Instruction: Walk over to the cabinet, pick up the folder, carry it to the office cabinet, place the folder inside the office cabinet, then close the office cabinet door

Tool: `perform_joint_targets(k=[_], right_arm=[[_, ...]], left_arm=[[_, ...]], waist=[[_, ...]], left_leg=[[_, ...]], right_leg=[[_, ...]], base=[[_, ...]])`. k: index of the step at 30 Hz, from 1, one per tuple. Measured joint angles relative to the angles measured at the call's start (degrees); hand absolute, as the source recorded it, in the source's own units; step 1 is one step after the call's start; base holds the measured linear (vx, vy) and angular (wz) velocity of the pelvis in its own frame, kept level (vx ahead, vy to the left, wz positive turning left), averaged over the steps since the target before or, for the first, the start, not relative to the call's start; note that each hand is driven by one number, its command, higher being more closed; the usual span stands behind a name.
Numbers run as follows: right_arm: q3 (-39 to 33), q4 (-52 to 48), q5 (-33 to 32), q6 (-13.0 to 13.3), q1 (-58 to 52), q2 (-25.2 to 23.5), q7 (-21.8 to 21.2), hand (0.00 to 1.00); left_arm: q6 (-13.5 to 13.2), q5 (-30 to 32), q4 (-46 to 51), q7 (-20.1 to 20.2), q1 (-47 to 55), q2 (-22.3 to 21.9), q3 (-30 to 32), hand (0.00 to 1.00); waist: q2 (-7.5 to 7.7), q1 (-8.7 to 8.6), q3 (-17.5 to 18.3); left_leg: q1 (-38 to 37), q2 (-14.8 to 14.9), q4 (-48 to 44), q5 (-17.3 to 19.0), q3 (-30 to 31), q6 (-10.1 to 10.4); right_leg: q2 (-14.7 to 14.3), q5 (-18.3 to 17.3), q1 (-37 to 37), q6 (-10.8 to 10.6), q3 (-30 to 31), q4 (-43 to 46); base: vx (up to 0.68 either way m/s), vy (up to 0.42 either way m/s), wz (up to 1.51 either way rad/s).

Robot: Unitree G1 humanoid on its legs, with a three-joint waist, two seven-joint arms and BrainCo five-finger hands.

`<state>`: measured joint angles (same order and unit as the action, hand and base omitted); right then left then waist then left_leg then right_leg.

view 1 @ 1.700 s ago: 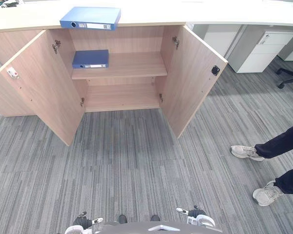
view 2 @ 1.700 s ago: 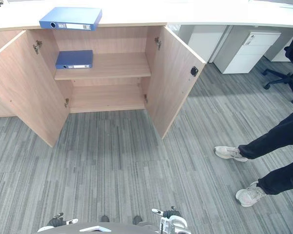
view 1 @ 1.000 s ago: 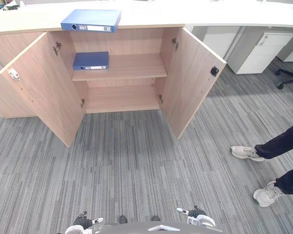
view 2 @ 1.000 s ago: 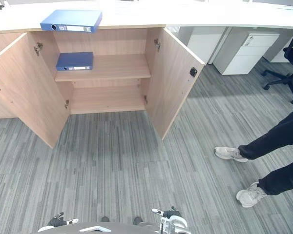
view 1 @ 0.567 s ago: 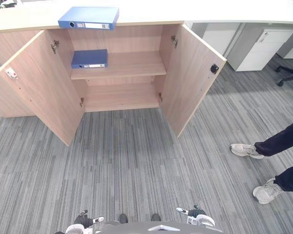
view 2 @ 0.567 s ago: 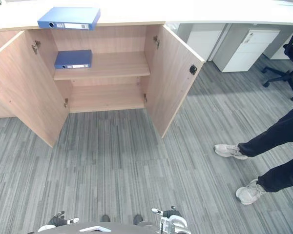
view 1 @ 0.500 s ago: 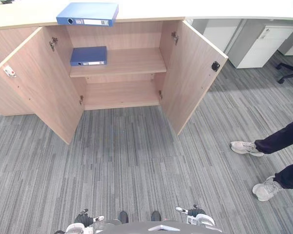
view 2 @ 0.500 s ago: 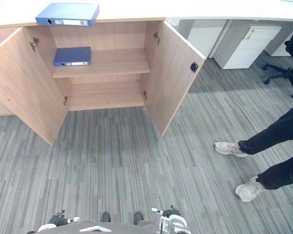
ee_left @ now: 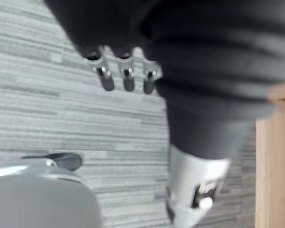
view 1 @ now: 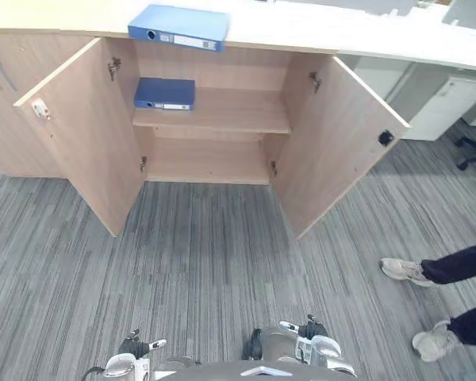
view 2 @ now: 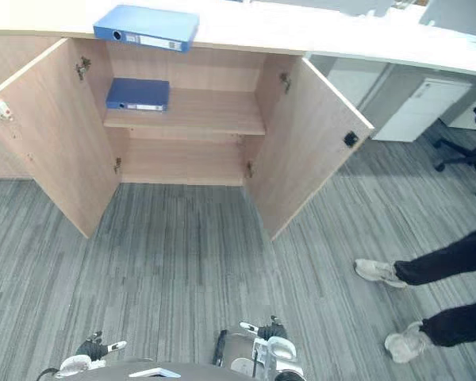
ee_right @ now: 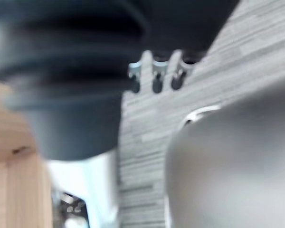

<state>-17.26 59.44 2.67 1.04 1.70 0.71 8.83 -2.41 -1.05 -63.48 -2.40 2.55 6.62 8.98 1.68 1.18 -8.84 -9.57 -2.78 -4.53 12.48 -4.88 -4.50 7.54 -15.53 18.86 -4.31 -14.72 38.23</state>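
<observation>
**Folder flat on top surface, both hands empty**

The blue folder [view 1: 179, 26] lies flat on the pale surface [view 1: 301, 28] above the open office cabinet [view 1: 246, 67]. Its long axis runs left to right and its labelled spine faces the robot. A second blue folder [view 1: 165, 93] lies likewise on the upper shelf [view 1: 238, 119]. The left hand [view 1: 135, 348] and right hand [view 1: 308, 330] hang low, fingers relaxed, holding nothing. A person's legs [view 1: 456, 266] are cut off at the right.
</observation>
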Motion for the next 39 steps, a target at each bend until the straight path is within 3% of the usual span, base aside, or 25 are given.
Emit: perform_joint_targets(k=[2, 4, 5, 6, 7, 8, 9, 10, 12, 13, 15, 18, 19, 20, 21, 23, 25, 28, 29, 31, 34, 35, 36, 38, 39], right_arm=[[-1.3, 0.0, 0.0, 0.0, 0.5, -0.4, 0.0, 0.0], [-1.8, 0.0, 0.0, 0.0, 0.2, -0.6, 0.1, 0.0], [-2.4, -0.2, 0.1, 0.0, 0.3, -0.7, 0.1, 0.0], [-2.3, -0.1, 0.0, 0.0, 0.8, 0.1, 0.1, 0.0], [-2.2, -0.2, 0.1, 0.0, 0.8, 0.2, 0.1, 0.0], [-1.6, -0.4, 0.1, 0.0, 0.9, 0.6, 0.1, 0.0], [-0.7, -0.8, 0.0, -0.1, 0.8, 0.5, 0.2, 0.0], [-0.2, -0.8, 0.0, -0.1, 0.8, 0.5, 0.2, 0.0], [2.6, -0.7, -0.1, 0.0, 0.9, 0.3, 0.7, 0.0], [2.9, -0.7, -0.1, 0.0, 1.0, 0.1, 0.8, 0.0], [3.0, -0.6, -0.1, -0.4, 1.1, -0.5, 1.9, 0.0], [2.6, -0.8, -0.1, -0.9, 1.5, -1.3, 2.4, 0.0], [2.6, -1.0, -0.1, -0.9, 1.3, -1.3, 2.5, 0.0], [2.6, -1.1, -0.1, -1.0, 0.9, -1.4, 2.7, 0.0], [2.6, -1.1, -0.1, -1.0, 0.6, -1.7, 2.7, 0.0], [2.4, -1.1, 0.0, -1.2, -0.1, -3.6, 2.7, 0.0], [2.3, -0.5, 0.0, -1.3, -0.4, -4.3, 2.3, 0.0], [1.5, -1.2, 0.0, -1.2, -0.3, -4.3, 2.1, 0.0], [1.4, -2.2, 0.1, -0.9, -0.2, -4.3, 1.8, 0.0], [1.4, -2.5, 0.1, -0.7, 0.1, -4.2, 1.6, 0.0], [1.5, -2.5, 0.1, -0.1, 0.5, -4.1, 1.6, 0.0], [1.5, -2.7, 0.1, 0.0, 0.8, -4.0, 1.6, 0.0], [1.5, -2.7, 0.1, 0.0, 0.9, -4.0, 1.6, 0.0], [1.5, -2.0, 0.1, -0.1, 0.9, -3.5, 1.4, 0.0], [1.4, -2.0, 0.1, 0.0, 0.6, -2.4, 1.3, 0.0]], left_arm=[[0.0, 0.0, 0.1, -0.1, -0.7, -0.4, 0.3, 0.0], [-0.1, 0.0, 0.2, -0.1, -0.8, -1.2, 1.2, 0.0], [-0.1, 0.0, 0.2, -0.1, -0.8, -2.5, 1.6, 0.0], [-0.4, 0.0, 0.4, 0.1, -1.2, -4.5, 2.3, 0.0], [-0.4, 0.0, 0.5, 0.1, -1.3, -5.0, 2.4, 0.0], [-0.5, 0.1, 1.2, 0.2, -1.4, -6.0, 3.2, 0.0], [-0.5, 0.0, 2.0, 0.2, -1.3, -6.2, 4.4, 0.0], [-0.6, 0.0, 2.3, 0.2, -1.3, -6.2, 4.8, 0.0], [-0.9, -0.2, 3.8, 0.1, -1.3, -6.2, 6.6, 0.0], [-1.0, -0.6, 4.3, 0.1, -1.4, -6.2, 6.9, 0.0], [-1.3, -1.5, 5.5, -0.1, -2.2, -6.5, 7.2, 0.0], [-1.5, -1.6, 6.3, -0.2, -2.4, -6.7, 7.4, 0.0], [-1.6, -1.6, 6.3, -0.4, -2.4, -6.9, 7.4, 0.0], [-1.8, -1.7, 6.4, -0.7, -2.4, -7.2, 7.6, 0.0], [-1.7, -1.7, 6.3, -0.8, -2.2, -7.3, 7.8, 0.0], [-1.7, -1.7, 6.1, -1.0, -2.3, -6.2, 9.2, 0.0], [-1.3, -1.6, 5.6, -0.9, -2.5, -5.8, 9.8, 0.0], [-0.8, -1.6, 3.7, -0.9, -2.3, -5.9, 8.4, 0.0], [-0.6, -1.6, 3.6, -0.9, -2.3, -5.7, 7.7, 0.0], [-0.5, -1.6, 3.1, -0.9, -2.5, -5.4, 6.5, 0.0], [-0.5, -1.6, 2.3, -0.8, -3.3, -5.6, 5.1, 0.0], [-0.5, -1.6, 1.5, -0.7, -3.6, -5.7, 4.5, 0.0], [-0.5, -1.6, 1.5, -0.5, -3.4, -5.7, 4.3, 0.0], [-0.4, -1.4, 1.1, -0.7, -3.8, -5.4, 4.7, 0.0], [-0.5, -1.0, 0.9, -0.6, -3.4, -6.8, 4.7, 0.0]], waist=[[-0.03, -0.58, 0.0], [0.37, -1.31, 0.2], [-0.1, -1.39, 0.4], [-2.09, -1.31, 0.5], [-2.47, -1.34, 0.4], [-3.31, -1.62, -0.1], [-3.28, -1.68, -0.2], [-3.35, -1.43, -0.4], [-3.11, -0.76, -1.4], [-3.01, -0.39, -1.4], [-2.4, 1.58, -1.9], [-2.4, 1.96, -2.1], [-2.48, 1.96, -2.0], [-2.12, 2.13, -1.5], [-1.81, 2.31, -0.9], [0.87, 2.27, 1.0], [1.78, 3.2, 1.6], [0.09, 3.37, 1.3], [-0.7, 2.8, 1.0], [-0.51, 1.74, 1.0], [-0.43, 0.73, 1.1], [-0.41, 0.3, 1.1], [0.13, 0.04, 1.3], [1.22, 0.81, 1.8], [-1.21, 0.97, 2.7]], left_leg=[[-2.1, 0.1, 2.1, 1.0, 2.3, 1.8], [-4.1, 0.0, 2.6, 2.2, 3.6, 3.7], [-5.5, 1.2, 2.5, 3.4, 3.8, 4.8], [-4.0, 3.2, -0.9, 4.2, 3.0, 6.5], [-3.7, 3.5, -2.1, 4.4, 2.6, 6.9], [-1.0, 5.1, -10.1, 5.6, 1.2, 8.5], [4.4, 6.8, -24.0, 5.5, -0.3, 9.6], [7.1, 8.1, -30.4, 5.5, -1.4, 10.0], [15.3, 12.8, -47.2, 6.8, -6.1, 8.3], [17.5, 13.8, -48.7, 7.1, -7.2, 7.8], [24.4, 15.6, -45.5, 7.8, -9.6, 7.0], [28.5, 15.1, -34.9, 7.2, -9.3, 6.9], [29.5, 15.0, -27.9, 4.9, -9.0, 7.1], [29.1, 14.2, -24.6, -1.7, -8.8, 6.7], [28.7, 13.5, -24.3, -3.9, -9.2, 5.5], [28.5, 12.0, -25.7, -0.6, -12.8, 4.0], [26.4, 11.7, -26.4, 0.6, -16.1, 2.6], [16.9, 10.4, -20.5, 1.9, -18.7, 1.9], [14.1, 10.1, -18.3, 2.2, -18.8, 2.2], [8.9, 9.2, -14.2, 2.1, -19.0, 2.2], [2.9, 9.3, -9.4, 1.4, -19.4, 3.5], [2.3, 9.3, -8.1, 1.1, -19.4, 4.1], [1.6, 8.6, -7.1, 0.8, -19.3, 5.4], [-0.7, 7.1, -5.0, 1.2, -18.0, 7.9], [-1.0, 8.9, -4.2, 0.6, -18.0, 8.8]], right_leg=[[-1.9, 2.1, 1.6, 3.1, -0.5, -6.6], [-1.8, 4.8, 0.7, 4.6, -1.4, -10.7], [-2.1, 7.2, -0.8, 5.8, -2.8, -10.2], [-3.0, 5.5, -2.3, 6.7, -5.0, -10.9], [-3.2, 5.1, -2.9, 6.7, -5.3, -11.2], [-4.2, 4.4, -5.5, 7.2, -6.5, -13.0], [-5.3, 4.2, -9.0, 7.2, -6.5, -16.0], [-6.0, 4.2, -11.0, 7.2, -6.5, -17.2], [-7.7, 3.5, -17.8, 7.7, -6.0, -21.6], [-7.8, 3.4, -18.9, 7.7, -5.8, -22.3], [-7.8, 3.2, -21.6, 7.4, -4.0, -24.4], [-6.5, 1.8, -24.8, 5.0, -2.4, -26.3], [-5.5, 0.6, -25.6, 3.4, -1.6, -26.3], [-4.4, -0.7, -26.1, 1.8, -0.3, -26.2], [-3.7, -1.1, -26.2, 1.2, 0.5, -26.3], [-0.7, -0.1, -25.7, 1.0, 3.1, -27.2], [1.2, 1.5, -25.6, 0.3, 4.8, -25.5], [4.3, 7.4, -19.2, -0.7, 4.6, -6.5], [5.1, 6.6, -16.2, -1.3, 4.6, 0.9], [6.4, 2.9, -12.0, 0.2, 2.0, 8.9], [5.6, -0.6, -6.9, 1.9, -4.8, 4.4], [4.2, 0.0, -4.5, 2.3, -4.9, -1.1], [2.8, 4.5, -3.4, 3.2, -4.4, -9.0], [1.7, 11.9, -2.8, 5.6, -2.2, -13.4], [0.0, 11.4, -3.2, 5.9, -2.0, -14.2]], base=[[0.54, -0.102, 0.61], [0.46, -0.14, 0.67], [0.53, -0.194, 0.7], [0.51, -0.204, 0.58], [0.6, -0.237, 0.47], [0.48, -0.174, 0.34], [0.48, -0.157, 0.29], [0.46, -0.144, 0.11], [0.4, -0.128, -0.07], [0.31, -0.08, -0.23], [0.29, -0.006, -0.43], [0.28, 0.127, -0.39], [0.29, 0.25, -0.4], [0.38, 0.314, -0.45], [0.4, 0.33, -0.46], [0.45, 0.34, -0.52], [0.38, 0.248, -0.61], [0.37, 0.235, -0.76], [0.27, 0.106, -0.11], [0.27, 0.04, 0.03], [0.25, -0.058, 0.05], [0.2, -0.138, 0.21], [0.22, -0.151, 0.23], [0.3, -0.181, 0.04], [0.34, -0.19, -0.14]])
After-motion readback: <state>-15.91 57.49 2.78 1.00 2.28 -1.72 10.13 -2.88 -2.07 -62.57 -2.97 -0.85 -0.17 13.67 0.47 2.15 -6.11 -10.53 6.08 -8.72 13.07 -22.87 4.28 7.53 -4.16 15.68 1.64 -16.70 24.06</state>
